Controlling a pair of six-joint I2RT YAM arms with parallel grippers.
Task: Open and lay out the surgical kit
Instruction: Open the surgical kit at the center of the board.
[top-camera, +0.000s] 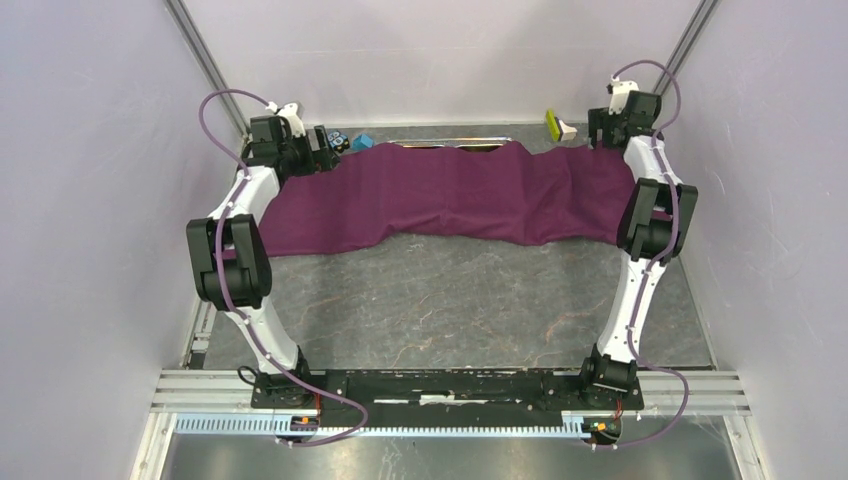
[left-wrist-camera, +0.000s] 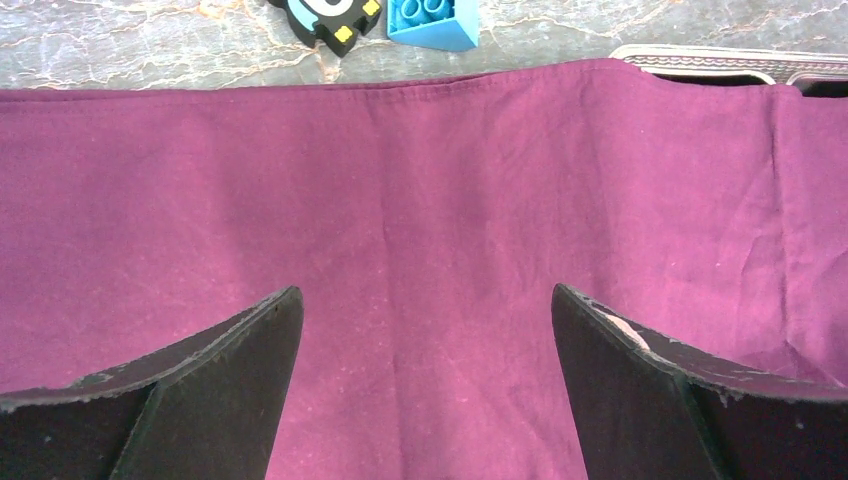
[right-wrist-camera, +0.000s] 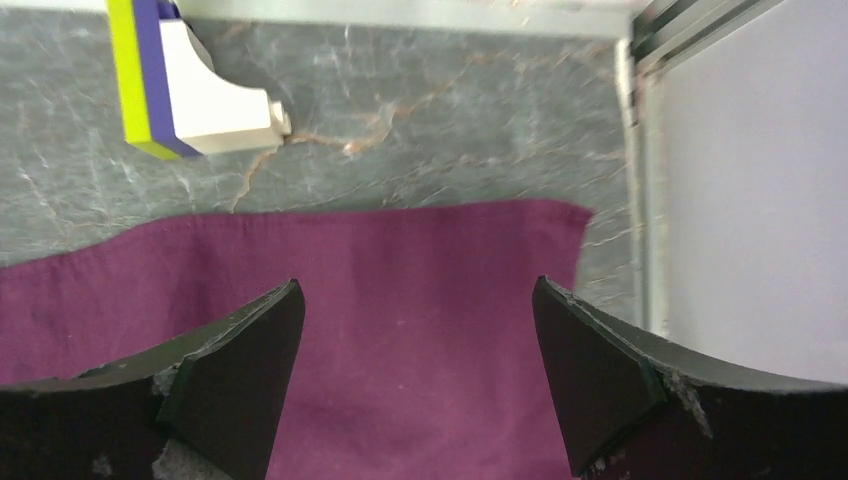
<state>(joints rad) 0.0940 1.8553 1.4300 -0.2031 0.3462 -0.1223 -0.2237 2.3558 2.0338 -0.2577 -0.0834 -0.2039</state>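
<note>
purple cloth wrap (top-camera: 470, 195) partly covers the steel tray (left-wrist-camera: 700, 58).

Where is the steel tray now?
Top view: the steel tray shows only its rim past the far edge of the purple cloth, near the middle, right of the blue block.

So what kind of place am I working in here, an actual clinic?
Probably not: it looks like a robot test cell. Plain lilac panel walls on aluminium framing box in a marble-patterned table, and a blue toy block sits by the purple cloth wrap.
</note>
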